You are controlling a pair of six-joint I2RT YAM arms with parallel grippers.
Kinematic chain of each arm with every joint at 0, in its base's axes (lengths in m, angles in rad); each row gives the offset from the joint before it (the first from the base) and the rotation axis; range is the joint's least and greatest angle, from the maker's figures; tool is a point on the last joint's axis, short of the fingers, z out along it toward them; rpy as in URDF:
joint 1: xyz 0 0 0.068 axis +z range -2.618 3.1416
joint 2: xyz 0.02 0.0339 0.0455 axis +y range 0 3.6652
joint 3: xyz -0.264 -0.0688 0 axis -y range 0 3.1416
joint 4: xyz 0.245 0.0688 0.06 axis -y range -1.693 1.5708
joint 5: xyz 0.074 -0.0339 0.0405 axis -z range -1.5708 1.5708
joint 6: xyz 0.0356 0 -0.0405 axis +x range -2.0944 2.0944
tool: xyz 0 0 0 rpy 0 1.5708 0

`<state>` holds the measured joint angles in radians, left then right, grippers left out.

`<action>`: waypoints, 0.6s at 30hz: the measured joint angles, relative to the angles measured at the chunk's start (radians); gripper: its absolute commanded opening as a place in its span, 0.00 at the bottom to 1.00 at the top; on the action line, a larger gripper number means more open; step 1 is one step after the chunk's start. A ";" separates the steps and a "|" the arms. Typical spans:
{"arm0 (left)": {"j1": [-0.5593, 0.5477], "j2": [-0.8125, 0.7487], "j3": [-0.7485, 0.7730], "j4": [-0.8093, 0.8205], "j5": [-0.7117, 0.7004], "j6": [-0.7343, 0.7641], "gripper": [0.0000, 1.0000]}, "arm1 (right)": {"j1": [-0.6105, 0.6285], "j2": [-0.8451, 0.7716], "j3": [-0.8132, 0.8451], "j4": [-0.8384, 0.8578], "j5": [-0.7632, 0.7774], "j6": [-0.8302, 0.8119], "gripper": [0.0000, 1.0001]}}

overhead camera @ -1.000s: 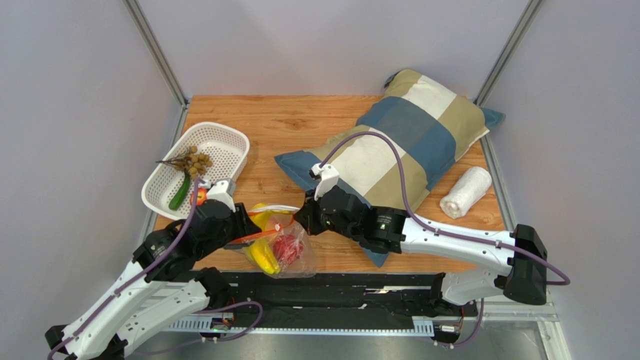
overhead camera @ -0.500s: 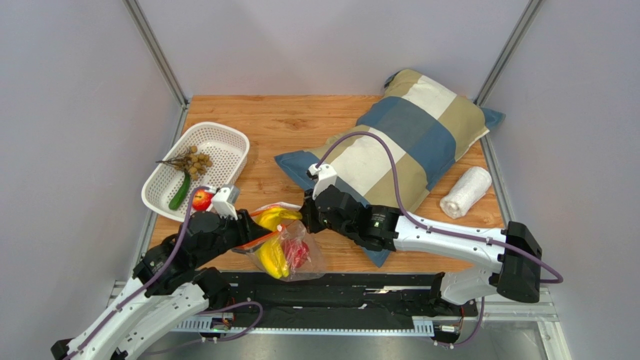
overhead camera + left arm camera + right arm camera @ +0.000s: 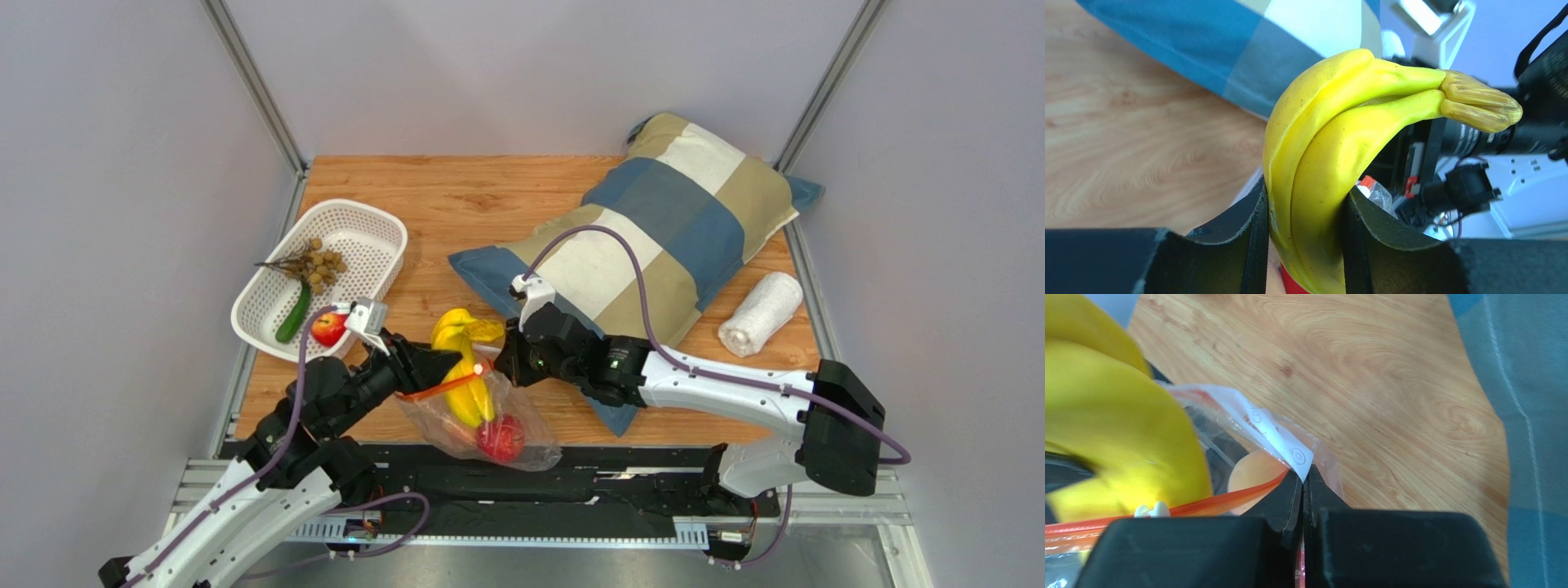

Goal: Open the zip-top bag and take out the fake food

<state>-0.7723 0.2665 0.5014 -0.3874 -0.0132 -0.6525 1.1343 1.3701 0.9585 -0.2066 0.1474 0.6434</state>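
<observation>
My left gripper (image 3: 432, 368) is shut on the yellow banana bunch (image 3: 466, 355), which sticks up out of the mouth of the clear zip-top bag (image 3: 485, 423); the left wrist view shows the banana (image 3: 1333, 141) clamped between both fingers. My right gripper (image 3: 513, 358) is shut on the bag's edge by the orange zipper strip (image 3: 1198, 505) and white label (image 3: 1290, 450). A red apple (image 3: 501, 437) and a peach (image 3: 1250, 471) lie inside the bag. Another red apple (image 3: 328, 327), a longan bunch (image 3: 313, 261) and a dark green vegetable (image 3: 294, 314) are in the white basket (image 3: 368, 233).
A blue, cream and tan patchwork pillow (image 3: 662, 233) lies at the back right, partly under my right arm. A rolled white towel (image 3: 761, 314) lies near the right edge. The basket stands at the left edge of the wooden table (image 3: 454, 208).
My left gripper has lifted the banana bunch up and to the right, out of the bag's mouth. The bag has stretched and shifted right, and the red apple slid to its bottom.
</observation>
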 measured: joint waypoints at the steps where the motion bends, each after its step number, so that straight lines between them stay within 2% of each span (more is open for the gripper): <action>1: 0.000 0.005 -0.005 0.030 -0.013 0.006 0.00 | -0.003 0.002 0.000 -0.010 0.006 0.000 0.00; 6: 0.000 0.061 -0.006 0.147 -0.106 0.045 0.00 | -0.009 0.003 0.000 -0.037 0.033 0.007 0.00; 12: 0.000 0.085 -0.044 0.356 -0.322 0.132 0.00 | -0.014 0.008 0.000 -0.050 0.053 0.006 0.00; 15: 0.000 0.122 -0.050 0.453 -0.523 0.168 0.00 | -0.016 0.023 0.000 -0.069 0.057 0.005 0.00; 18: 0.019 0.205 0.005 0.457 -0.716 0.190 0.00 | -0.017 0.030 0.000 -0.087 0.061 0.002 0.00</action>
<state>-0.7532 0.4713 0.5060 0.0696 -0.7296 -0.4622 1.1175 1.4002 0.9588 -0.2935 0.2081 0.6456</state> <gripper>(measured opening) 0.431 0.006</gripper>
